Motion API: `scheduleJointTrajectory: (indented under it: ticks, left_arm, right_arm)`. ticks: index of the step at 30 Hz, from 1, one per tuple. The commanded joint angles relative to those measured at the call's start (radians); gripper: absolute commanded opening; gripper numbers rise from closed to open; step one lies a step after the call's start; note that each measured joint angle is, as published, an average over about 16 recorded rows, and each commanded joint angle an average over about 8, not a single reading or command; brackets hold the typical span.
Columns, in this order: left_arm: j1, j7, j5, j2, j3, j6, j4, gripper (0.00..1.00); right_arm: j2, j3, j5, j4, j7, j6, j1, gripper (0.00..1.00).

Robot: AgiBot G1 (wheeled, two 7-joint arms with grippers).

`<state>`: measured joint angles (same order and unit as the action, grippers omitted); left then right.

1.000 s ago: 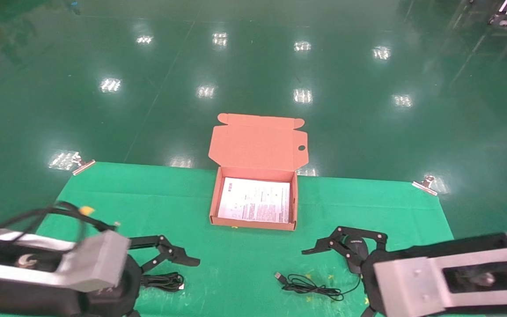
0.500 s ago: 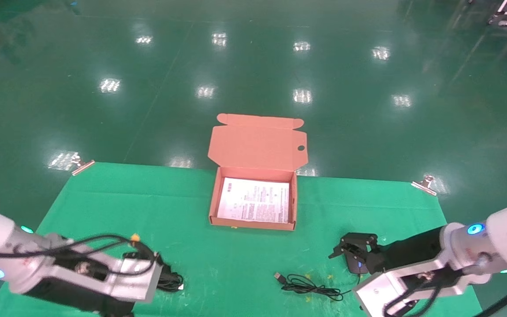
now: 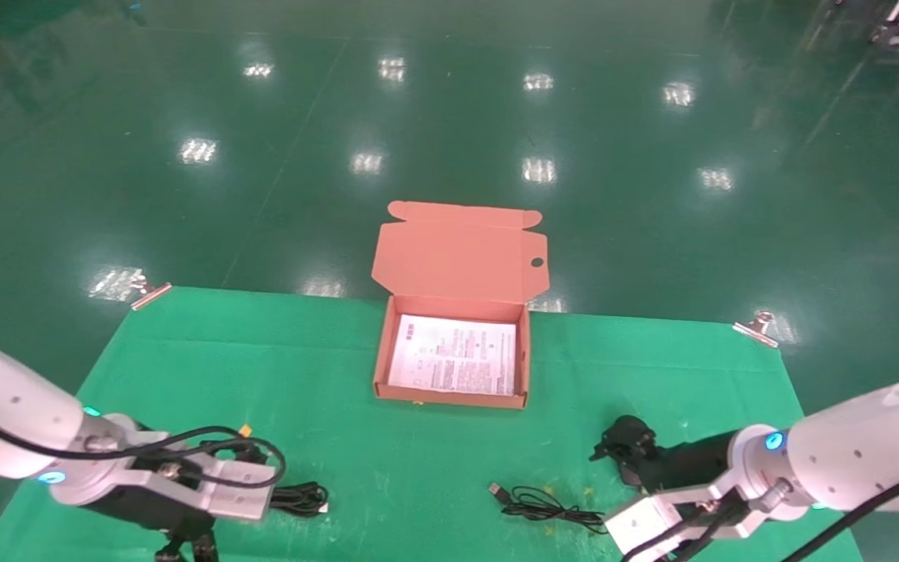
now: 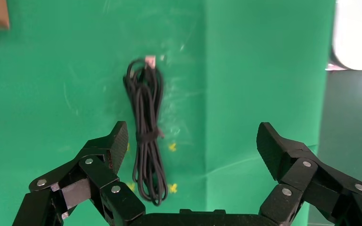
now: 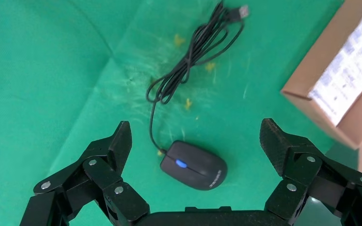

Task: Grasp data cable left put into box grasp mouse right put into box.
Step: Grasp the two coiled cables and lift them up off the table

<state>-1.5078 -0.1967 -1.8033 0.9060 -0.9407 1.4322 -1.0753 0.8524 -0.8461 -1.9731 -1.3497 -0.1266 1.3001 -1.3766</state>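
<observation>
The data cable [image 4: 146, 141], a black cinched bundle with a pale tip, lies on the green mat; it also shows in the head view [image 3: 301, 497]. My left gripper [image 4: 193, 136] is open above it, the bundle close to one finger [image 4: 115, 143]. The black mouse [image 5: 193, 165] with its blue light lies between the open jaws of my right gripper [image 5: 195, 128], untouched. In the head view my right gripper [image 3: 623, 445] covers most of the mouse. The orange-brown box [image 3: 381, 367] stands open at mid-table, its lid [image 3: 461, 250] up, a white leaflet inside.
The mouse's thin cord [image 3: 547, 506] with its USB plug [image 3: 495, 490] lies loose between the two arms, also in the right wrist view [image 5: 193, 56]. A box corner [image 5: 311, 94] is near the right gripper. Metal clips [image 3: 754, 328] pin the mat's far corners.
Both arms have drawn back toward the near edge and turned their grippers down, the left over the cable bundle, the right over the mouse. Cable, mouse and box have not moved.
</observation>
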Motion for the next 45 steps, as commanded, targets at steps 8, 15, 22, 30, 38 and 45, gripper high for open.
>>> scheduleJointTrajectory:
  ticks: [8,15,22,30,38,45]
  left_arm:
    - [0.010,0.008,-0.040,0.068,-0.003,-0.092,0.222,1.00]
    - [-0.002,0.064,-0.030,0.126,0.009,-0.158,0.423,1.00]
    - [-0.023,0.125,-0.014,0.178,0.024,-0.207,0.584,1.00]
    - [-0.040,0.193,-0.008,0.224,0.029,-0.246,0.717,1.00]
    - [-0.047,0.249,0.001,0.247,0.036,-0.273,0.803,0.16]
    - [-0.046,0.260,0.004,0.251,0.039,-0.280,0.823,0.00]
  right_arm:
    - [0.028,-0.002,-0.090,0.014,0.119,-0.091,0.060,1.00]
    - [0.063,0.001,-0.116,0.052,0.190,-0.128,0.083,1.00]
    - [0.116,0.003,-0.119,0.146,0.227,-0.155,0.088,1.00]
    - [0.170,0.001,-0.096,0.275,0.215,-0.165,0.085,1.00]
    - [0.203,-0.004,-0.090,0.361,0.178,-0.190,0.088,0.30]
    - [0.210,-0.004,-0.087,0.379,0.170,-0.196,0.087,0.00]
